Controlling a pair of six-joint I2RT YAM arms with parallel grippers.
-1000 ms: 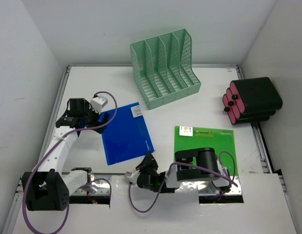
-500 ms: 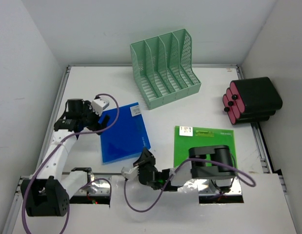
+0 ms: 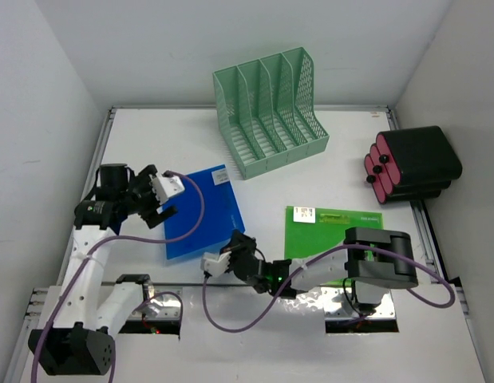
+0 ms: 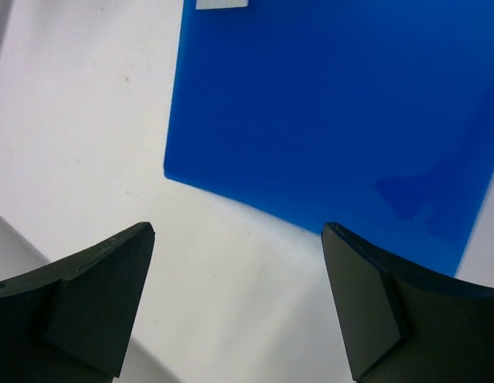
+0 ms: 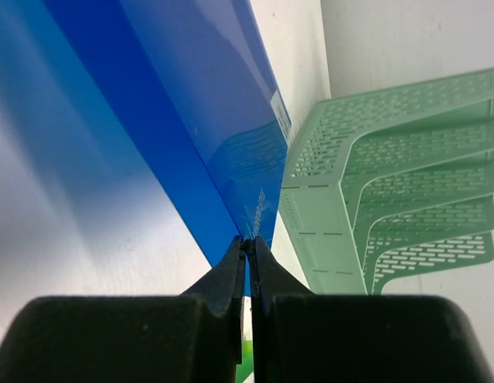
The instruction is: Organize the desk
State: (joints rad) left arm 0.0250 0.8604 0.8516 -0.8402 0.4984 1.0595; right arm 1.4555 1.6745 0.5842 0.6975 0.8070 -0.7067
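Observation:
A blue folder (image 3: pixel 203 211) lies on the white desk (image 3: pixel 342 175), left of centre. My right gripper (image 3: pixel 239 246) reaches left along the near edge and is shut on the folder's near right corner; in the right wrist view the jaws (image 5: pixel 247 239) pinch the thin blue edge of the folder (image 5: pixel 191 120), which is lifted a little there. My left gripper (image 3: pixel 156 198) is open and empty, hovering over the folder's left edge. In the left wrist view its open fingers (image 4: pixel 237 231) frame bare desk (image 4: pixel 79 120) beside the folder's corner (image 4: pixel 334 120).
A mint-green slotted file rack (image 3: pixel 266 108) stands at the back centre and shows in the right wrist view (image 5: pixel 390 175). A green folder (image 3: pixel 342 227) lies at the near right. A black case with pink tubes (image 3: pixel 410 163) sits at the right edge.
My right arm has risen with its gripper still shut on the blue folder's near right corner. The folder has shifted slightly left. My left gripper has risen and turned over the folder's left edge.

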